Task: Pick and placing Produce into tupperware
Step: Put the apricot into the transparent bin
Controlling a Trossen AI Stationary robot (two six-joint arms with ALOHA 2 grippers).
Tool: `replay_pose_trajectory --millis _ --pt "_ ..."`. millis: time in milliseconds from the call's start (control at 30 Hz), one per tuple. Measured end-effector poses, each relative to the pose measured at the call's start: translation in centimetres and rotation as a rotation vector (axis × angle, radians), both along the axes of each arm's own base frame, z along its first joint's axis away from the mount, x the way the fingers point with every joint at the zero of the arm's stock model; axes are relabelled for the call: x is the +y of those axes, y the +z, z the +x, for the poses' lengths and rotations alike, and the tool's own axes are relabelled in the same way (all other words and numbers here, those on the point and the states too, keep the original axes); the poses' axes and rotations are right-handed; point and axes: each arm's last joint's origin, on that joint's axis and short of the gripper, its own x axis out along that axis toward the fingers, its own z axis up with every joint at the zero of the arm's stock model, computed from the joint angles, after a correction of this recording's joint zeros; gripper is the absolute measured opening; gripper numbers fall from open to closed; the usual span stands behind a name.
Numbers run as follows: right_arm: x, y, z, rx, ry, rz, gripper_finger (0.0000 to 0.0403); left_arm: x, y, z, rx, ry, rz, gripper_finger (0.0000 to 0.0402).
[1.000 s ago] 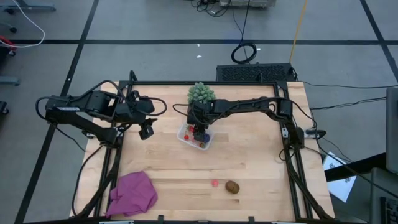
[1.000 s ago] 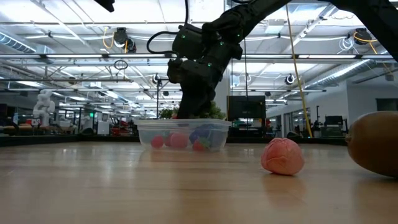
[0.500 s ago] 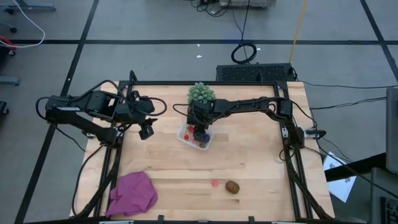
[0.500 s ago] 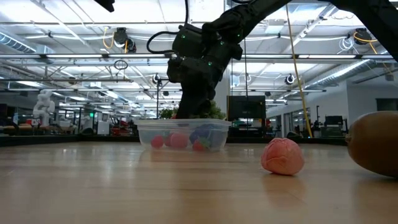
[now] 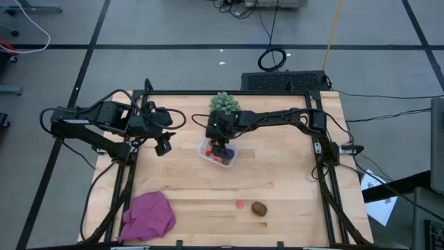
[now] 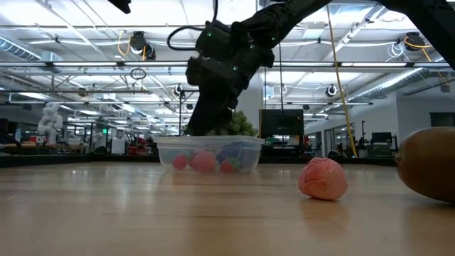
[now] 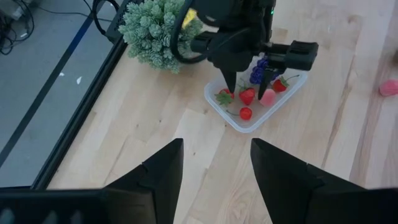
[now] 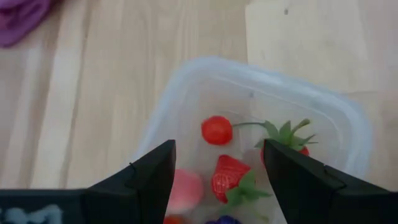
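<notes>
The clear tupperware [image 5: 206, 154] stands on the wooden table in front of the green spiky ball [image 5: 225, 104]. Inside it lie red strawberries [image 8: 231, 177], a small red cherry [image 8: 216, 130], a pink piece [image 7: 268, 98] and a purple piece [image 7: 257, 71]. My right gripper [image 8: 219, 152] hangs open just above the tupperware [image 7: 236, 122], with nothing between its fingers. A pink piece [image 5: 239, 205] and a brown oval piece [image 5: 259, 208] lie on the table near its front edge. My left gripper [image 5: 164, 144] waits open at the left, raised above the table.
A magenta cloth [image 5: 149, 217] lies crumpled at the near left corner. The spiky ball [image 7: 155, 28] stands close behind the tupperware. Bare wood stretches between the tupperware and the two loose pieces [image 6: 323, 178] [image 6: 429, 163]. A dark frame edges the table.
My right gripper has opened above the tupperware and tipped a little, its fingers drawing slightly up out of the container. The tupperware and the pieces on the table have stayed where they were.
</notes>
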Motion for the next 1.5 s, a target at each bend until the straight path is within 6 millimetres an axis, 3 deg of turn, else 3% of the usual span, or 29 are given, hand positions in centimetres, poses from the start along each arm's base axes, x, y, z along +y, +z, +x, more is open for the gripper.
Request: replay_pose_trajectory --millis 233,467,633,833,1000,1167,1500 --pt "0.6 3.6 -0.6 -0.090 -0.007 -0.005 0.0232 0.0 0.0 0.0 0.000 -0.001 -0.001 0.0191" --pt "3.2 10.2 -3.1 -0.216 0.034 -0.009 0.0231 -0.1 0.0 0.0 0.002 -0.008 -0.017 0.0191" --pt "5.2 15.7 -6.4 -0.321 0.050 0.005 0.0231 -0.2 0.0 0.0 0.002 -0.020 -0.027 0.0191" --pt "6.7 21.4 -12.0 -0.419 -0.020 -0.067 0.0231 -1.5 -0.5 0.8 0.023 -0.069 -0.027 0.0191" --pt "7.0 25.1 -16.3 -0.537 -0.078 -0.122 0.0231 -4.2 -2.3 3.7 0.076 -0.141 -0.024 0.0191" --pt "7.0 27.0 -18.8 -0.612 -0.107 -0.121 0.0231 -7.6 -5.2 7.6 0.117 -0.269 0.012 0.0191" --pt "7.0 26.9 -18.7 -0.608 -0.127 -0.091 0.0231 -14.2 -10.5 14.7 -0.013 -0.701 -0.143 0.0191"
